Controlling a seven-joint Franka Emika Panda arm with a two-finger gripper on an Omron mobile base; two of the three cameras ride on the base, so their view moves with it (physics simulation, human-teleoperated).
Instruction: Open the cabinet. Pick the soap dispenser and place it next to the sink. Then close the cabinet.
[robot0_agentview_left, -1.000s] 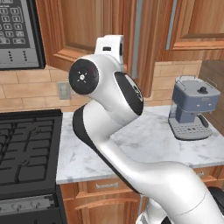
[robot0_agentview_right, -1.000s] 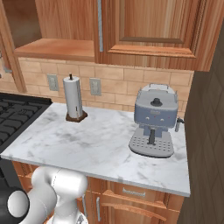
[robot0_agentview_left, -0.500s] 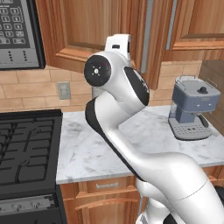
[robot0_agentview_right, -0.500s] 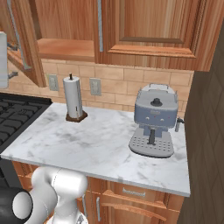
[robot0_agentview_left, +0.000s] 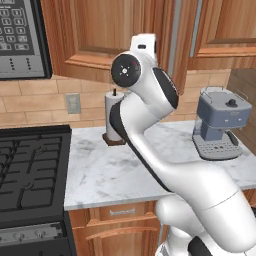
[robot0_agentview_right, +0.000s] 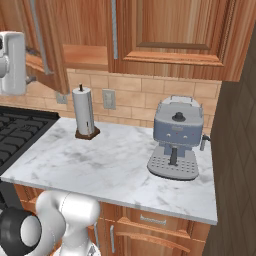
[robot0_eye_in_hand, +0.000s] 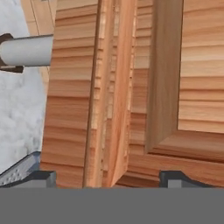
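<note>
A marble counter (robot0_agentview_right: 115, 165) under a tan tile wall holds one paper towel roll (robot0_agentview_right: 84, 112) left and one coffee machine (robot0_agentview_right: 176, 137) right. One cabinet (robot0_agentview_right: 165, 35) hangs above, its left door (robot0_agentview_right: 50, 45) swung out; the gripper (robot0_eye_in_hand: 107, 177) faces it with jaws wide apart, holding nothing.

Arm blocks the roll, frame edges trim the rest

Left base view: paper towel roll (robot0_agentview_left: 113, 116) half hidden behind the arm, microwave (robot0_agentview_left: 20, 40) cut off upper left. Hand view: gripper (robot0_eye_in_hand: 107, 177) tips barely clear the bottom, cabinet (robot0_eye_in_hand: 131, 87) door cropped top and right.
</note>
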